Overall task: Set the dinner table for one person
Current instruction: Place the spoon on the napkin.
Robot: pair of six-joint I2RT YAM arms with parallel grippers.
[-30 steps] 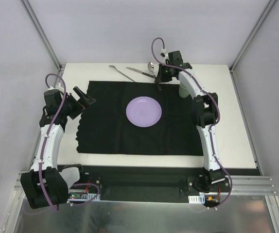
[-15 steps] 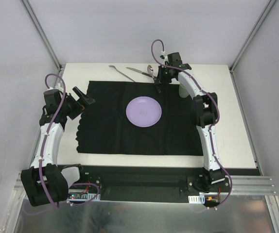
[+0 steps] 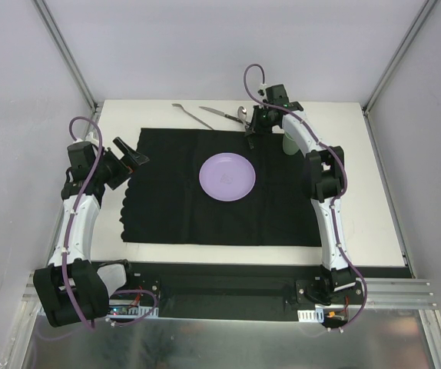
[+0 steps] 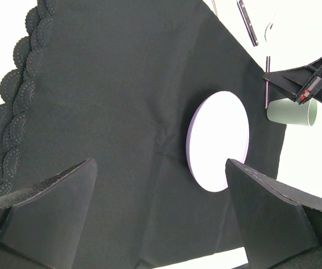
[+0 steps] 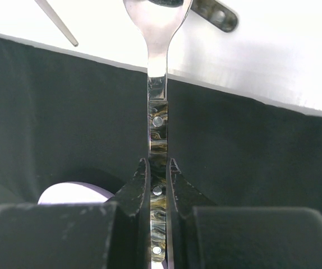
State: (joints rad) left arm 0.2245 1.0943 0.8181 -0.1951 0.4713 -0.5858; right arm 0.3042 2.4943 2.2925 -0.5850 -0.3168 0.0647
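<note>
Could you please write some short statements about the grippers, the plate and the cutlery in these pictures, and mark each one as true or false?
1. The right gripper is shut on the handle of a spoon. True.
2. The purple plate lies on the bare white table. False: it lies on the black mat.
3. The left gripper is open and holds nothing. True.
4. The green cup sits on the plate. False: it is apart from the plate, near the mat's far edge.
5. A knife lies on the table beyond the mat. True.
</note>
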